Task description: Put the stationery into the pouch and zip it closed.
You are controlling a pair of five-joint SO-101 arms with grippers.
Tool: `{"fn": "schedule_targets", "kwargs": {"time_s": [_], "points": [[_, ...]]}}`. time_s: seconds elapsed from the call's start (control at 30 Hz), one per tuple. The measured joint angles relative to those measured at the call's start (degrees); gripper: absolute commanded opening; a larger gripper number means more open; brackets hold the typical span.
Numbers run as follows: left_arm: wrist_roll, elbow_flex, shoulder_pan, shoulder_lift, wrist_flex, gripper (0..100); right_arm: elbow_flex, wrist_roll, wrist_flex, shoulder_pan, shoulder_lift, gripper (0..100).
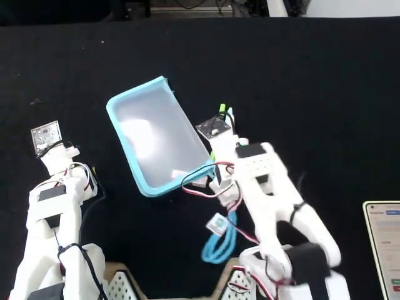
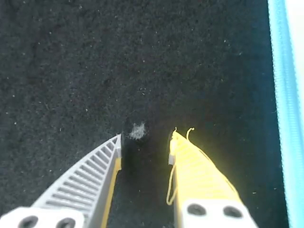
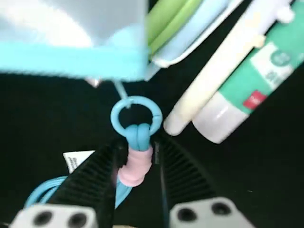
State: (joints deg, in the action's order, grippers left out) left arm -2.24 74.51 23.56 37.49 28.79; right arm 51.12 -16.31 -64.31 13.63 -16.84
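Right pincer [image 3: 137, 159] of mine is clamped narrow on the pull [image 3: 135, 166], a pink bead with a blue knot above it, both black fingers [image 3: 90, 185] pressed to its sides. Just past the tips the knot hangs from a blue ring [image 3: 115, 115], and a thin link joins that ring to the pouch's corner.

From the high view, the pouch [image 1: 159, 134] lies tilted at the centre of the frame on the black table [image 1: 300, 81], blue-rimmed and pale inside. My right arm [image 1: 262, 181] comes up from the lower right to its lower right corner. A blue cord [image 1: 219, 247] loops at lower centre.

At that same corner lie the glue stick [image 3: 256, 71] and a cream pen [image 3: 209, 78], touching side by side, with a green piece [image 3: 166, 21] beside the pouch.

Left pincer [image 2: 145, 142] stands part open over bare table at the lower left of the high view, holding nothing, near the pouch's rim but apart from it.
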Motion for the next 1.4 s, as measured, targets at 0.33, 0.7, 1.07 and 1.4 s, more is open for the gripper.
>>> {"fn": "schedule_targets", "kwargs": {"time_s": [0.33, 0.7, 1.07, 1.4], "points": [[0.0, 0.0, 0.0, 0.0, 0.0, 17, 9.58, -19.87, -3.43, 5.1, -16.53, 24.8], [0.0, 0.0, 0.0, 0.0, 0.0, 17, 19.25, -6.59, 7.56, 10.55, -18.11, 23.3], [0.0, 0.0, 0.35, 0.0, 0.0, 17, 12.31, -2.73, 9.05, 10.29, -3.6, 2.0], [0.0, 0.0, 0.35, 0.0, 0.0, 17, 8.35, -5.01, 4.4, 10.46, -14.42, 1.0]]}}
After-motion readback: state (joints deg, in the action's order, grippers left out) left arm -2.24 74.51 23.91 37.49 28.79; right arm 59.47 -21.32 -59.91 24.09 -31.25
